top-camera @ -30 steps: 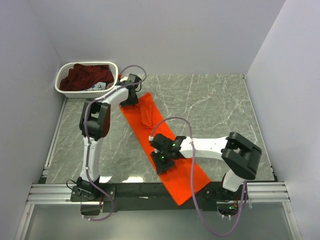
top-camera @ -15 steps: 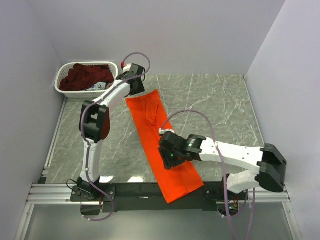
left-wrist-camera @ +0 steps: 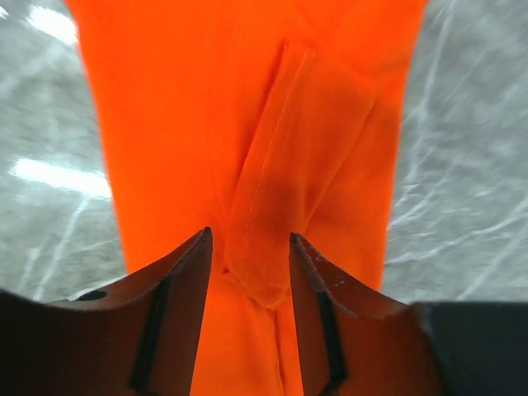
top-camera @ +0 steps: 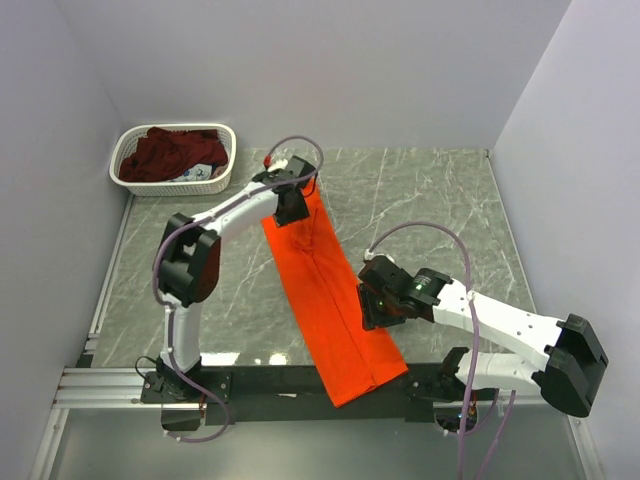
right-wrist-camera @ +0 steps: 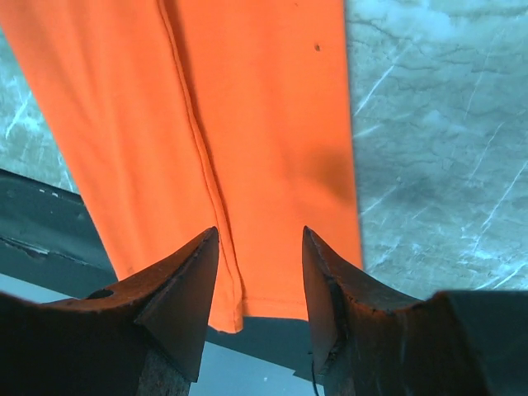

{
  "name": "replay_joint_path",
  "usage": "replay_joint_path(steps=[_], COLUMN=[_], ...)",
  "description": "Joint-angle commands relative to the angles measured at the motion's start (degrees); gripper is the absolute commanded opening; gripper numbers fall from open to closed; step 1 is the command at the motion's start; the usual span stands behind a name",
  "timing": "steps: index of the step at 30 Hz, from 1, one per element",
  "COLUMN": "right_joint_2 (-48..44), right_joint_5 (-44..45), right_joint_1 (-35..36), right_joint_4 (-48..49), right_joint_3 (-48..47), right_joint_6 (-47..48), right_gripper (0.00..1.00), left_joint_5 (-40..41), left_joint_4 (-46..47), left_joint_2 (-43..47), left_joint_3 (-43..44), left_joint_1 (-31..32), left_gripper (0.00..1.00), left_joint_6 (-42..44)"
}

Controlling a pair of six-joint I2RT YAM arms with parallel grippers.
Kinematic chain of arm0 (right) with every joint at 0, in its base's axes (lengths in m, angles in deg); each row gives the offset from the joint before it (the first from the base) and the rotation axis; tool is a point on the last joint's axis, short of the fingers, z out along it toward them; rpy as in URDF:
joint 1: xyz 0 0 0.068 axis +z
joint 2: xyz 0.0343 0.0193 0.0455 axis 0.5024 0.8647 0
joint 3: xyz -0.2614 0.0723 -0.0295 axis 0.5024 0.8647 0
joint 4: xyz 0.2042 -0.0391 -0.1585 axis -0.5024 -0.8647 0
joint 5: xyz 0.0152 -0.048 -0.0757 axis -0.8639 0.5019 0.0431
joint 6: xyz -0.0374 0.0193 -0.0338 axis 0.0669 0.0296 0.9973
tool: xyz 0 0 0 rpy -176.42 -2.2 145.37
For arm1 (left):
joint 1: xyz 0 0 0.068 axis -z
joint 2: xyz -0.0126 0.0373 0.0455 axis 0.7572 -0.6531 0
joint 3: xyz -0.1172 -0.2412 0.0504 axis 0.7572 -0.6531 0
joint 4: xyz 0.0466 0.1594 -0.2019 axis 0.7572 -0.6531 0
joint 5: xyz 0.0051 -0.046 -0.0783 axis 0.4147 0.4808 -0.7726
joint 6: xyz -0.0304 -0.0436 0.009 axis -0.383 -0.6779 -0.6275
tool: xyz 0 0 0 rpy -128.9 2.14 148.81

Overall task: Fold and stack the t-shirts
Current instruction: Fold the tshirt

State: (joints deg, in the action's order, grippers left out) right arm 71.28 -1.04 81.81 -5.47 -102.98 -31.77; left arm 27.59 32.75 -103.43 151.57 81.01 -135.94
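The orange t-shirt [top-camera: 325, 290] lies folded into a long narrow strip, slanting from the table's middle back to its front edge. My left gripper [top-camera: 291, 210] hovers over the strip's far end; its jaws [left-wrist-camera: 249, 235] stand open on either side of a raised cloth ridge [left-wrist-camera: 264, 247] without pinching it. My right gripper [top-camera: 372, 308] is at the strip's right edge near the front, open [right-wrist-camera: 260, 231] above the hem [right-wrist-camera: 272, 301] with nothing between its fingers. The maroon t-shirt [top-camera: 170, 152] lies crumpled in the basket.
The white lattice basket [top-camera: 176, 128] stands at the back left corner against the wall. The orange strip's near end overhangs the table edge onto the black front rail [top-camera: 270, 380]. Grey marble table [top-camera: 430, 210] spreads to the right, and walls close in on three sides.
Both grippers have moved right and the orange strip has shifted and straightened with them. The right gripper went from the strip's middle to its right edge.
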Motion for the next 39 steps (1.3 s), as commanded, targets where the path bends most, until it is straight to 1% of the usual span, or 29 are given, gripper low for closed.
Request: replay_joint_path(steps=[1, 7, 10, 12, 15, 19, 20, 23, 24, 26, 29, 30, 33, 34, 36, 37, 39], right_joint_2=[-1.32, -2.63, -2.11, -1.41, -0.27, 1.41, 1.67, 2.99, 3.69, 4.22, 4.92, 5.01, 5.19, 5.36, 5.54, 5.45, 5.28], right_joint_5=[-0.16, -1.73, -2.17, -2.26, -1.65, -0.50, -0.42, 0.37, 0.29, -0.33, -1.55, -1.99, -2.17, -2.26, -2.17, -2.09, -1.91], right_joint_1=[-0.59, -0.51, -0.59, -0.68, -0.77, -2.61, -3.40, -5.34, -5.60, -6.22, -6.31, -6.31, -6.22, -6.22, -6.31, -6.39, -7.09], right_joint_4=[0.96, 2.80, 3.94, 4.47, 5.53, 7.37, 8.24, 9.22, 9.39, 9.40, 9.48, 9.48, 9.92, 9.92, 10.01, 10.01, 10.19], right_joint_3=[1.51, 3.88, 4.06, 3.80, 3.27, 3.18, 3.10, 2.75, 2.66, 2.48, 2.83, 3.62, 4.85, 5.38, 5.91, 5.91, 6.17], right_joint_6=[0.83, -0.40, -0.75, -0.75, -0.84, -1.45, -1.54, -2.51, -2.68, -3.56, -5.23, -5.58, -6.81, -6.99, -6.99, -6.91, -6.64], right_gripper=[0.52, 0.52, 0.52, 0.51, 0.51, 0.51, 0.51, 0.51, 0.51, 0.51, 0.51, 0.51, 0.50, 0.50, 0.49, 0.48, 0.47], left_joint_5=[-1.06, -0.18, -0.18, 0.88, 1.23, 0.35, 0.09, -0.96, -1.23, -1.76, -2.54, -2.46, -2.63, -2.98, -3.86, -3.95, -3.87], left_joint_4=[-0.31, 2.32, 2.50, 1.88, 2.76, 4.78, 5.30, 6.97, 7.68, 10.14, 14.08, 14.79, 16.82, 17.43, 18.66, 19.02, 19.37], left_joint_2=[-3.33, -9.83, -12.74, -15.99, -19.59, -24.59, -25.48, -28.65, -29.18, -29.97, -29.53, -29.10, -26.03, -24.89, -20.50, -17.26, -13.73], left_joint_3=[1.22, 2.62, 5.61, 8.68, 12.37, 18.61, 21.76, 27.39, 28.28, 29.52, 29.09, 28.91, 27.42, 26.63, 23.73, 22.68, 19.43], left_joint_1=[0.46, 0.46, 0.46, 0.38, 0.03, -1.64, -1.91, -3.22, -3.66, -4.72, -6.04, -6.21, -6.30, -6.30, -6.13, -5.95, -5.69], left_gripper=[0.47, 0.44, 0.42, 0.40, 0.39, 0.42, 0.43, 0.48, 0.53, 0.57, 0.69, 0.78, 0.93, 0.97, 0.99, 0.99, 0.99], left_joint_6=[-1.60, 0.16, 1.83, 2.62, 3.85, 5.96, 6.57, 9.29, 10.69, 12.37, 15.97, 17.90, 20.81, 20.99, 20.82, 20.38, 19.59])
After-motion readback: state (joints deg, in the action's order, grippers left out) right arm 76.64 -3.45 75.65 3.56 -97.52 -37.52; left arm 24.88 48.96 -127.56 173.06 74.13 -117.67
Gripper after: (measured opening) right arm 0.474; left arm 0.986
